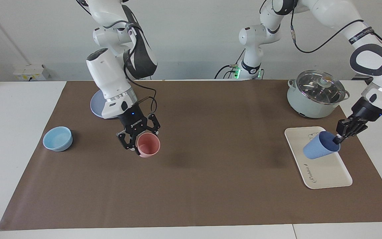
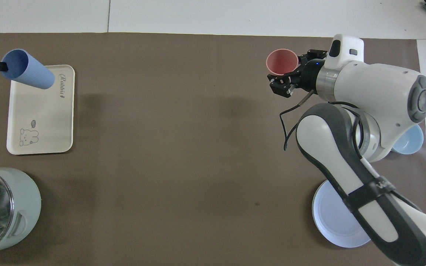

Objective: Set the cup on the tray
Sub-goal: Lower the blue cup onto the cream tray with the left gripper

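The periwinkle-blue cup (image 1: 320, 146) hangs tilted, its mouth toward the left gripper and its base over the cream-white tray (image 1: 330, 172). My left gripper (image 1: 337, 139) is shut on the cup's rim, near the tray's edge farthest from the robots. The cup's base does not touch the tray. In the overhead view the cup (image 2: 28, 74), the tray (image 2: 41, 122) and the left gripper (image 2: 0, 67) show at the left arm's end of the table. My right gripper (image 1: 138, 135) holds a pink cup (image 1: 148, 145).
A pale green pot with a glass lid (image 1: 317, 94) stands nearer to the robots than the tray. A light-blue bowl (image 1: 57, 138) and a round blue plate (image 1: 96, 106) lie at the right arm's end. The brown mat (image 1: 211, 132) covers the table's middle.
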Robot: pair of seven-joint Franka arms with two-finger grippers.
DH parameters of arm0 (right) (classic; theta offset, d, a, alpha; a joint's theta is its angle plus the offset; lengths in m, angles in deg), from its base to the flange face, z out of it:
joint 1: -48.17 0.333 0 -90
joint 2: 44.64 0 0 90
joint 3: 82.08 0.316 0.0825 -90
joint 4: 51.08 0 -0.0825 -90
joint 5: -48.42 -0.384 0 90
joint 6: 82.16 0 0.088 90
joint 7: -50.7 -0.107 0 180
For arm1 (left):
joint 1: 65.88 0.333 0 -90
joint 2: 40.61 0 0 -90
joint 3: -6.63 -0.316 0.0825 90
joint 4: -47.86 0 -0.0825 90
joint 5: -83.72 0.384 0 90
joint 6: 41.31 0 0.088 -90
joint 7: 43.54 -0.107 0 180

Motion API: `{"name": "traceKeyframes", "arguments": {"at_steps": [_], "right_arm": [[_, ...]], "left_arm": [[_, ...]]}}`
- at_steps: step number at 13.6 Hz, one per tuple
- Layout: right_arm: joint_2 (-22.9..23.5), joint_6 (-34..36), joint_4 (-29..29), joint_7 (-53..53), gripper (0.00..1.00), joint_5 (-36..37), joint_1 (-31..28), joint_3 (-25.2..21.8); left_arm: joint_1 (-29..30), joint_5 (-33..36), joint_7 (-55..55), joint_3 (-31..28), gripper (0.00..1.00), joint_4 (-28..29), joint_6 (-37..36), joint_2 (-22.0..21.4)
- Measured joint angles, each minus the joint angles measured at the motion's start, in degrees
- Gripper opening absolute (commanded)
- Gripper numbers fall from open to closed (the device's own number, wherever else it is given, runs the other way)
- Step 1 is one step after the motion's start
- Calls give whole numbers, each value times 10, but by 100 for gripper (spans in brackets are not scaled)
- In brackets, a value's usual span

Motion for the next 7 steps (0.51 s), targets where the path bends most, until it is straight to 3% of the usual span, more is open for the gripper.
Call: {"name": "traceKeyframes", "arguments": {"at_steps": [4, 7], "right_arm": [[8, 13, 31, 321, 0, -301, -73, -2], [22, 54, 48, 443, 0, -402, -129, -2]], "left_arm": [[56, 0, -95, 0, 0, 134, 122, -33], [54, 0, -96, 9, 0, 175, 157, -31]]}}
